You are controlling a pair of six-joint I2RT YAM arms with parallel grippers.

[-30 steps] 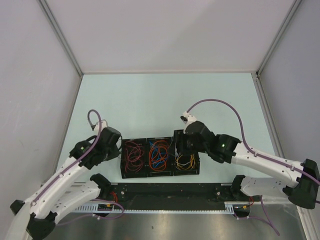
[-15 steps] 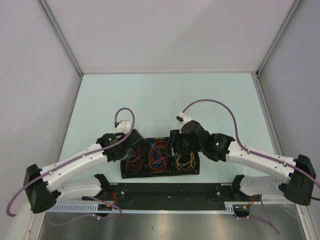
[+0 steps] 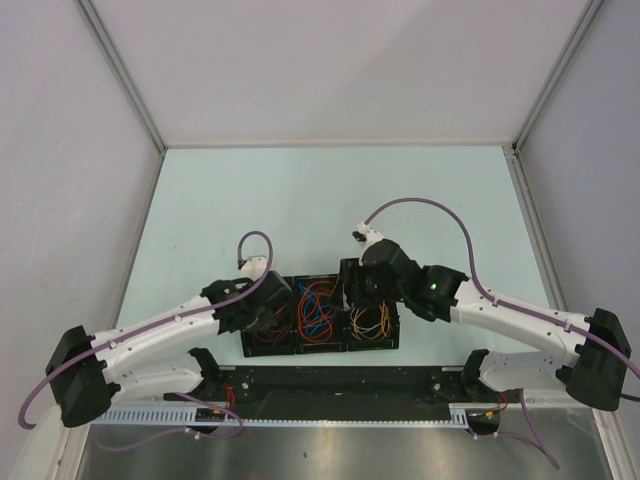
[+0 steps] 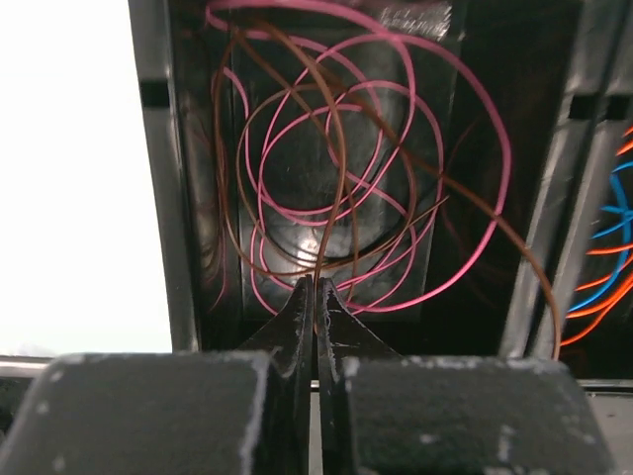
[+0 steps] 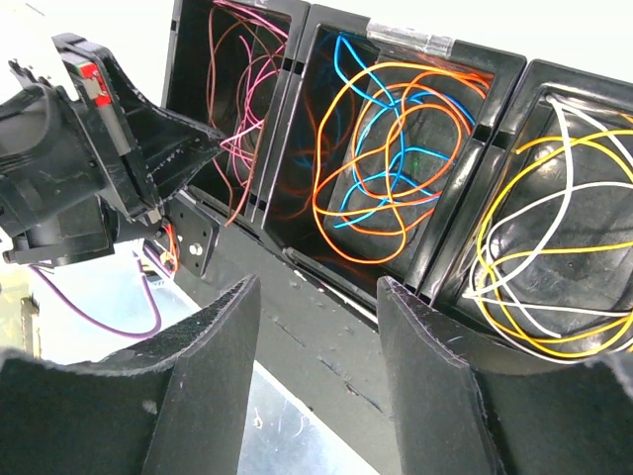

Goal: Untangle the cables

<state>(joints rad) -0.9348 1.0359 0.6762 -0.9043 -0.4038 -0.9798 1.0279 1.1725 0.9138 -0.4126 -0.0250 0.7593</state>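
Barely begun: the thin looped coloured cables (image 5: 386, 158) lie tangled in the black three-compartment plastic tray (image 5: 297, 59), left gripper (image 4: 316, 292) pinched shut on one brown strand (image 4: 334, 198) in the left compartment, right gripper (image 5: 318, 287) half open, empty, hovering nearby

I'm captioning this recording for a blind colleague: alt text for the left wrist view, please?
The left gripper, shut, appears to pinch a brown cable at its tips, over a black bin of looped pink cables. Orange and blue cables show in the neighbouring bin at right.
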